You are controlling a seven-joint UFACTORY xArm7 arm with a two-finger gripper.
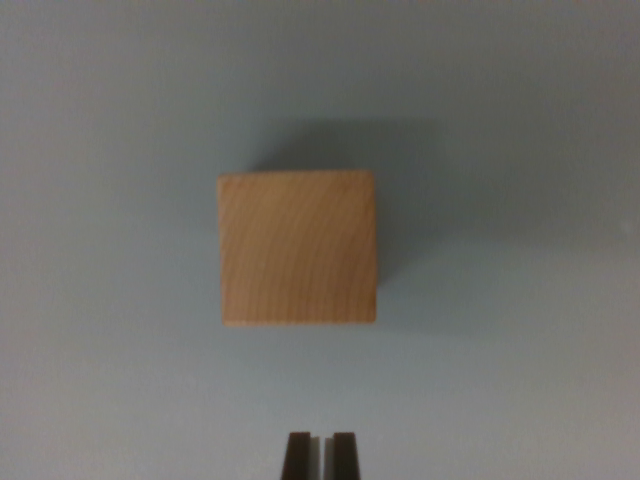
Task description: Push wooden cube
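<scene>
Wrist view: the wooden cube [298, 248] sits near the middle of the picture on a plain grey-blue table [110, 130], its pale face showing curved grain, with a soft shadow spreading above it and toward the wrist view's right. Below the cube, at the bottom edge, the gripper [321, 452] shows as two dark fingertips [297, 455] drawn almost together, only a thin slit between them, holding nothing. The picture is somewhat blurred, but the fingertips look clear of the cube, with bare table between them.
</scene>
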